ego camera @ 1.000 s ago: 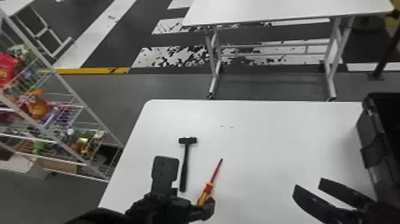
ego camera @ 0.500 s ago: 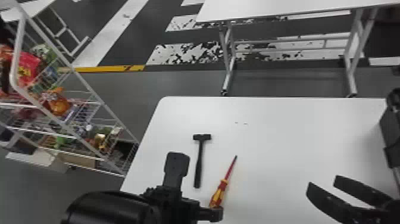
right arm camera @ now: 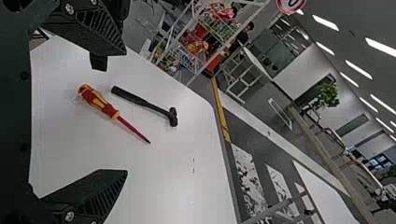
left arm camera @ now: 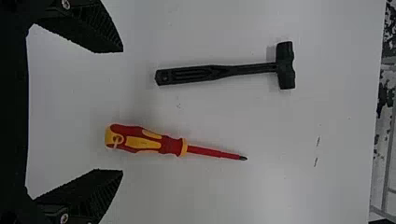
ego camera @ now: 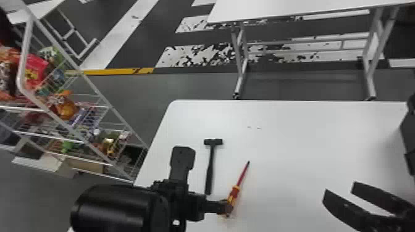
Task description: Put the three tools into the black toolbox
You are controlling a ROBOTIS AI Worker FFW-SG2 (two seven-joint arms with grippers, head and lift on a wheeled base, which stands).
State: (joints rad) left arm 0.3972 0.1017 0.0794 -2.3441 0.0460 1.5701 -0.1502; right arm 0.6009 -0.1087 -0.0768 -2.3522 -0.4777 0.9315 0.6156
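- The screwdriver (left arm camera: pixel 144 142) lies on the table with its tip toward the far edge; it has not moved, so the pick has yet to happen.
- The hammer (left arm camera: pixel 196 74) lies beside it, nearer the left edge, also where it was.
- The left hand (left arm camera: pixel 122 111) is spread, holding nothing, its fingers on opposite sides of the screwdriver's handle end. It has edged slightly toward the table's far and left edges, which looks like lining up a grasp.
- The right hand (ego camera: pixel 339 188) is parked spread and empty toward the table's right side.
- The head view has swung left, leaving just a strip of the black toolbox (ego camera: pixel 408 132) by the right edge of the table (ego camera: pixel 293 138); its inside cannot be judged.
- Two tools remain to be boxed; where the third is cannot be told.
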